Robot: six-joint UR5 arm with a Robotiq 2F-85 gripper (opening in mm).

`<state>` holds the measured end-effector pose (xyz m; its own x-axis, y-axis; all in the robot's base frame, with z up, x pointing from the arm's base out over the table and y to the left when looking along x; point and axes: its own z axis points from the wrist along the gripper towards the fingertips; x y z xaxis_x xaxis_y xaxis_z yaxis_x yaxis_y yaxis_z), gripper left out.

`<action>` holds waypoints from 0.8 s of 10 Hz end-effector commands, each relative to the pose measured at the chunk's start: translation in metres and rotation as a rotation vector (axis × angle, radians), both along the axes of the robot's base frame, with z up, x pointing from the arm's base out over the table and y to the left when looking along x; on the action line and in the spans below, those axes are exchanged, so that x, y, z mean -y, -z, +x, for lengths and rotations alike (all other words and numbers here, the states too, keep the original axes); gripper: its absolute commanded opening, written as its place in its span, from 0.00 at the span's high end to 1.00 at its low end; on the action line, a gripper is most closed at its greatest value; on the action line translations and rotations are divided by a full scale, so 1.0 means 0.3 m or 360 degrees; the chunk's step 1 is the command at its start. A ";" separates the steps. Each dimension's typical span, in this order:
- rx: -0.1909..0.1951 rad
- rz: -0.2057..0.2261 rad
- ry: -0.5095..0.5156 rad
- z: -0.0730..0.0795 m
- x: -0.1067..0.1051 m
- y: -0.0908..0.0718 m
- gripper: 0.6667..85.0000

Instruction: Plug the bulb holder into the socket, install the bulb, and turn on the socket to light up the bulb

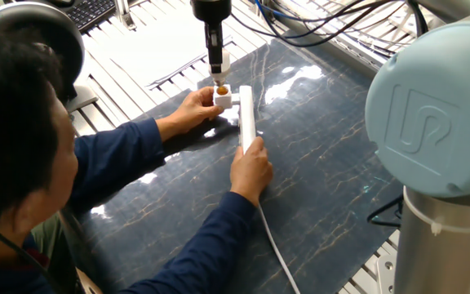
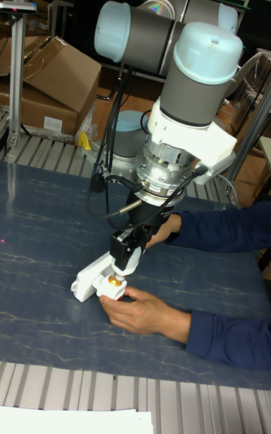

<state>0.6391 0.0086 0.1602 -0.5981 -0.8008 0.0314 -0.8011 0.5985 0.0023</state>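
My gripper [image 1: 217, 73] [image 2: 120, 267] hangs pointing down at the far side of the table, shut on the small white bulb [image 1: 224, 60] [image 2: 129, 256]. Right beneath its tip is the bulb holder [image 1: 223, 98] [image 2: 111, 284], a white cube with its orange opening facing up. The holder sits against the far end of the socket [image 1: 246, 120] [image 2: 89, 280], a long white strip. One of the person's hands [image 1: 196, 106] steadies the holder. The other hand [image 1: 251, 167] presses on the strip's near end.
The person leans in from the left, with blue sleeves [image 1: 129, 151] across the dark marbled tabletop [image 1: 333, 163]. The strip's white cord [image 1: 280, 249] trails to the front edge. My arm's big grey joint [image 1: 435, 106] fills the right. Cables [image 1: 333, 24] lie at the back.
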 end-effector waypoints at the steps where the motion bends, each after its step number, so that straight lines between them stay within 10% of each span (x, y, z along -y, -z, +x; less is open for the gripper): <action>1: 0.0005 0.0011 0.0011 0.010 0.003 0.013 1.00; 8: 0.0046 -0.0071 -0.0341 0.040 0.041 0.023 1.00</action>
<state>0.6482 -0.0040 0.1529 -0.4954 -0.8669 0.0549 -0.8687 0.4940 -0.0374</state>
